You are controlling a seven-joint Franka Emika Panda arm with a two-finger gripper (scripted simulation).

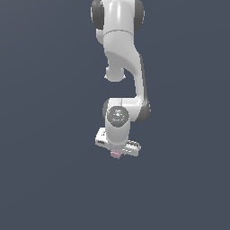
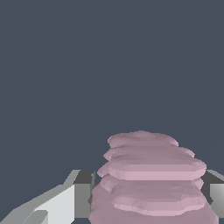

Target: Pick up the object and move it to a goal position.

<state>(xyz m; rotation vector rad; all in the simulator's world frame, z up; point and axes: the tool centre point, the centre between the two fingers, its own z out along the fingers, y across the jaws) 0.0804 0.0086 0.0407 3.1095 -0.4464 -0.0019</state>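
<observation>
- The Panda arm point(image 1: 120, 58) hangs down through the middle of the exterior view, its wrist turned so that the white end effector point(image 1: 116, 152) points downward.
- The object point(image 1: 116, 155), a small pale pink ridged piece, peeks out just beneath the end effector body in that view; only its lower tip shows.
- In the wrist view the object point(image 2: 151, 179) fills the space between the two fingers point(image 2: 82, 197), its stacked horizontal ridges running across from one finger to the other.
- Both fingers appear to touch the object's sides, so the end effector reads as clamped on it, not standing apart.
- No table edge, shadow or contact line can be made out under the object; the background is a uniform dark blue-grey, so whether the piece has left the surface cannot be told.
- As a judgement: the grasp looks done, so the picking half of the task seems achieved or nearly so.
- What is left is the carry to the goal position. No goal marker shows in either view, so how far the object is from it cannot be judged.
</observation>
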